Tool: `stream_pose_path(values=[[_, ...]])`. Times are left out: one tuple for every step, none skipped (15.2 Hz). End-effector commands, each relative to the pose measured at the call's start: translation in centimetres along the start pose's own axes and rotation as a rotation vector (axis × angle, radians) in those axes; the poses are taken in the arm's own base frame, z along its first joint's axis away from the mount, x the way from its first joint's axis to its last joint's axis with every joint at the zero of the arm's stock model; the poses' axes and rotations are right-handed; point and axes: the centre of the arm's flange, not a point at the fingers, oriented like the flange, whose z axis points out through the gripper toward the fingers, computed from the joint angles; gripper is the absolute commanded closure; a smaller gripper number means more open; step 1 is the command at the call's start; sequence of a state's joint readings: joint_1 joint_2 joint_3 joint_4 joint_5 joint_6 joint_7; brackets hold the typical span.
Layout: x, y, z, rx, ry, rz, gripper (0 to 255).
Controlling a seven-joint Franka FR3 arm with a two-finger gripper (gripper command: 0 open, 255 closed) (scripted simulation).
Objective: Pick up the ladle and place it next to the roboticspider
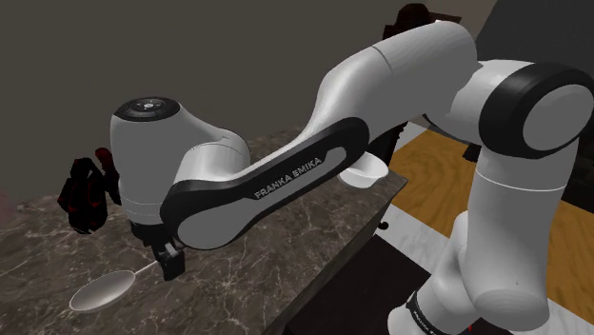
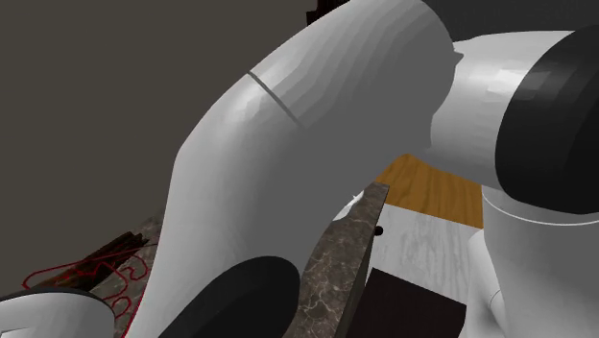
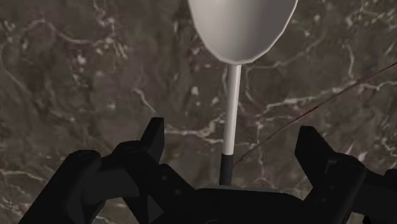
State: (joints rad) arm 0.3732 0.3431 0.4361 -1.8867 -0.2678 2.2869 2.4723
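Claw (image 3: 230, 130) spread over the marble table (image 3: 76, 76). The ladle (image 3: 242, 28) handle lies midway between the fingers, clear of both, with its bowl beyond the fingertips.

Got a pale grey ladle (image 1: 100, 292) lying flat, bowl pointing near-left. Black-and-red robotic spider (image 1: 86, 195) farther back on the left, not touching.

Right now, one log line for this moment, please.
phase: pre-grasp | ladle: lying on veined counter | gripper: open, straddling handle, no contact | robotic spider: apart from ladle | placed: no
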Motion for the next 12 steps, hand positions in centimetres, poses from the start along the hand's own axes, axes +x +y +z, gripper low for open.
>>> stream_pose_path(values=[[0.0,0.0,-1.3,0.000,0.000,0.000,0],[0.0,0.0,-2.6,0.000,0.000,0.000,0],[0.0,0.0,-3.9,0.000,0.000,0.000,0],[0.0,0.0,-5.0,0.000,0.000,0.000,0],[0.0,0.0,-5.0,0.000,0.000,0.000,0],[0.0,0.0,-5.0,0.000,0.000,0.000,0],[0.0,0.0,-5.0,0.000,0.000,0.000,0],[0.0,0.0,-5.0,0.000,0.000,0.000,0],[0.0,0.0,-5.0,0.000,0.000,0.000,0],[0.0,0.0,-5.0,0.000,0.000,0.000,0],[0.0,0.0,-5.0,0.000,0.000,0.000,0],[0.0,0.0,-5.0,0.000,0.000,0.000,0]])
